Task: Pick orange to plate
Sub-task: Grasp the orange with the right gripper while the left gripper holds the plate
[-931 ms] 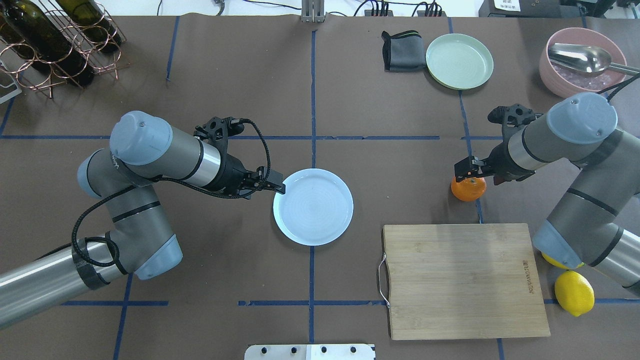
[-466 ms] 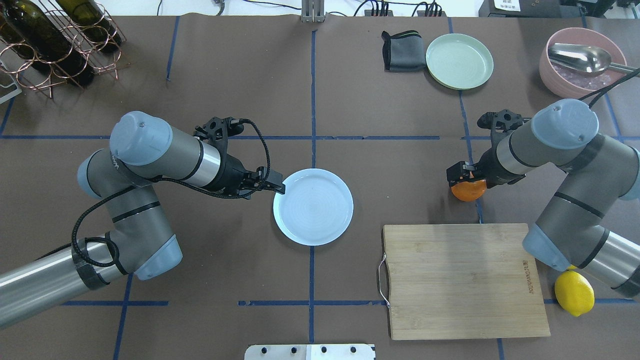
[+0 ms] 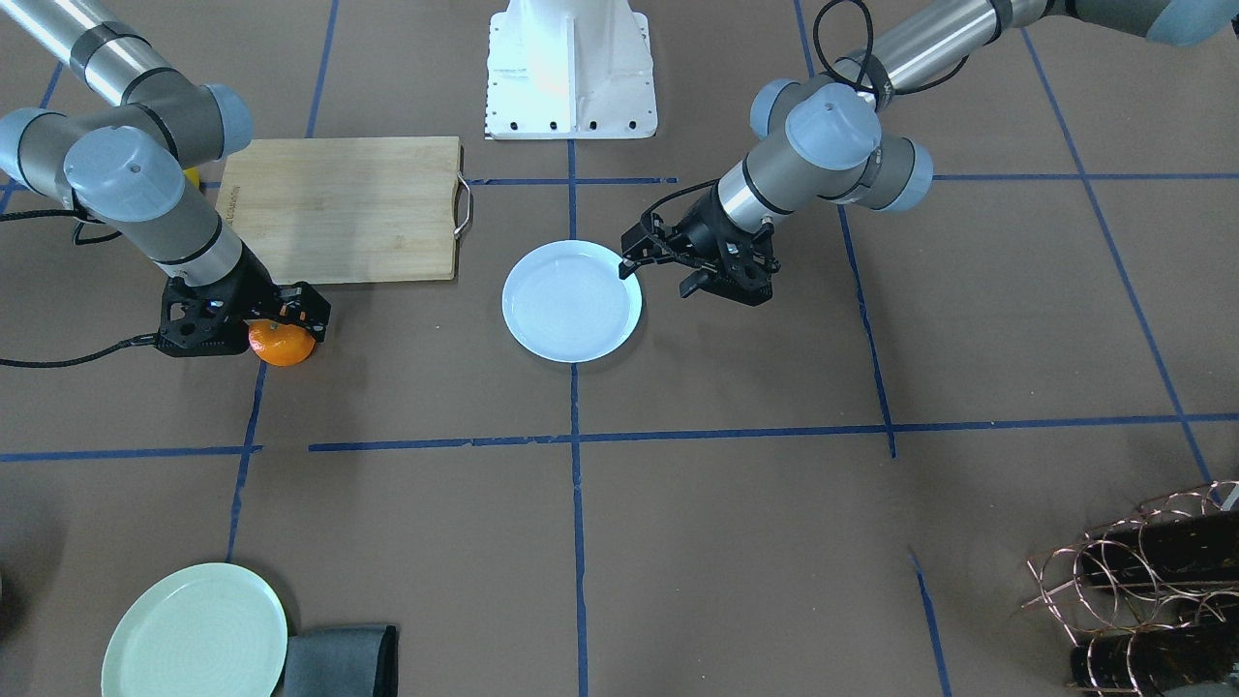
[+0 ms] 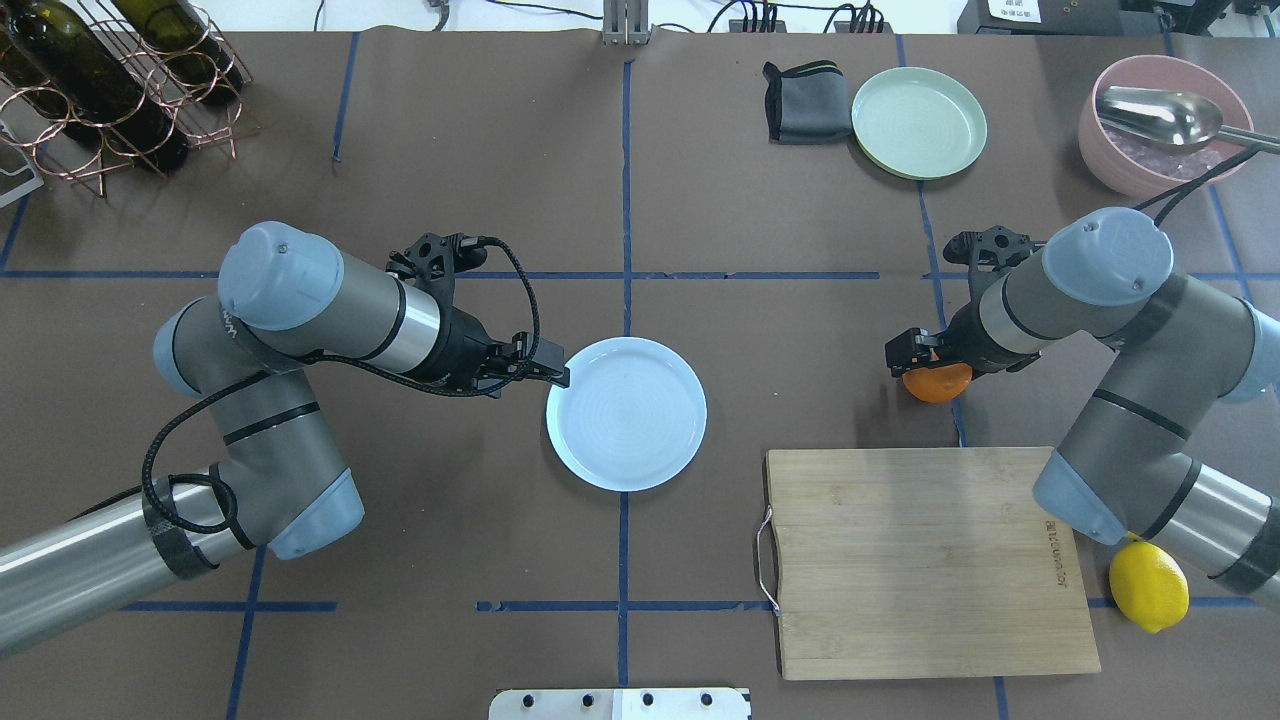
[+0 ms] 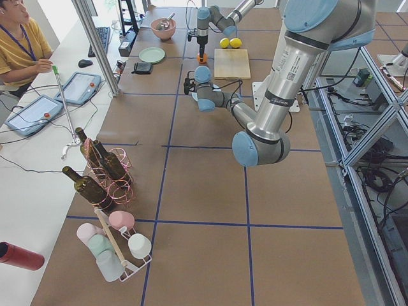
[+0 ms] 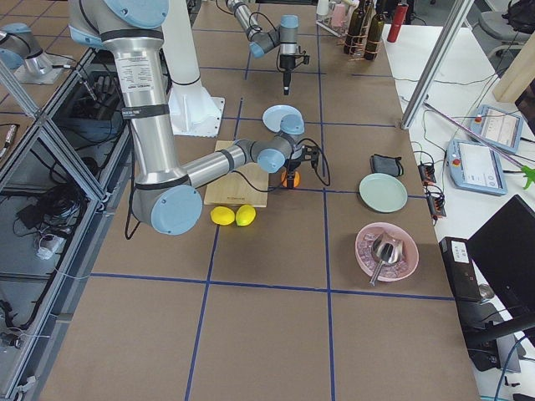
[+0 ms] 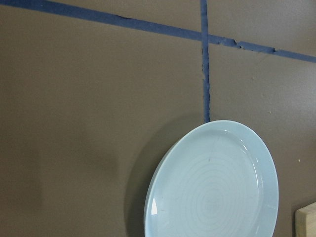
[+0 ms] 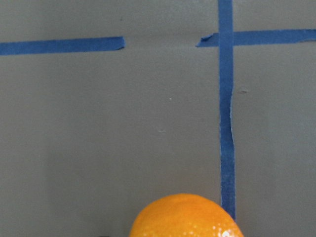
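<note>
Though partly covered, orange [image 4: 938,385] bright, glossy

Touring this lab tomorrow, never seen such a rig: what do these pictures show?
Two robot arms, each ending in a two-finger gripper, work at a taped table. Two pictures look down from above, two from the table's ends, two from wrist cameras. On the table lie a pale blue plate, an orange, a cutting board, a lemon and a green plate. The right gripper sits low over the orange; its grip is unclear. The left gripper is open beside that plate.
</note>
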`<state>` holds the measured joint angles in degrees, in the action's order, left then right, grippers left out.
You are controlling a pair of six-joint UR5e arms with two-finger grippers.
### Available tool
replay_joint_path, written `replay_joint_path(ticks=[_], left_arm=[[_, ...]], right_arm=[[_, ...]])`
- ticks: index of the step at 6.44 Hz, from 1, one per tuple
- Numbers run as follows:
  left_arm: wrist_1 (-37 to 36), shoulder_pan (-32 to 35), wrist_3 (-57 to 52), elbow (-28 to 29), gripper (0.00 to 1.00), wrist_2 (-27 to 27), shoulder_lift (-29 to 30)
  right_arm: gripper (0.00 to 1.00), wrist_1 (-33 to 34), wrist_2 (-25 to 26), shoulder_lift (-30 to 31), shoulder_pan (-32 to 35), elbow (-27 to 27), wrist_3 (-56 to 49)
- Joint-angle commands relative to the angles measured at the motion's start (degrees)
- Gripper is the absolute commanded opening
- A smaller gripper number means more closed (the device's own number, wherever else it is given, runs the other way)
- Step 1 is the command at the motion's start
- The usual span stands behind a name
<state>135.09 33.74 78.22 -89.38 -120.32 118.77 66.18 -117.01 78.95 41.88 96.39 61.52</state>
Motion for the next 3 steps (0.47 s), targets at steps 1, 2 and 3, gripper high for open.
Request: replay_joint_path(ticks=[1, 2, 3], left_arm=[[0.00, 0.01, 0.00, -0.97, 1.00, 0.00, -0.29], [0.00, 0.53, 0.09, -2.45, 1.00, -0.09, -0.29], [0.00, 1.58, 0.09, -5.25, 1.00, -0.26, -0.99]], right_arm=[[0.10, 0.00, -0.15, -0.11, -0.05, -0.06, -0.09], [0.00, 0.00, -0.41, -0.20, -0.05, 0.81, 0.00], [0.00, 0.78, -0.50, -4.63, -0.05, 1.68, 2.09]])
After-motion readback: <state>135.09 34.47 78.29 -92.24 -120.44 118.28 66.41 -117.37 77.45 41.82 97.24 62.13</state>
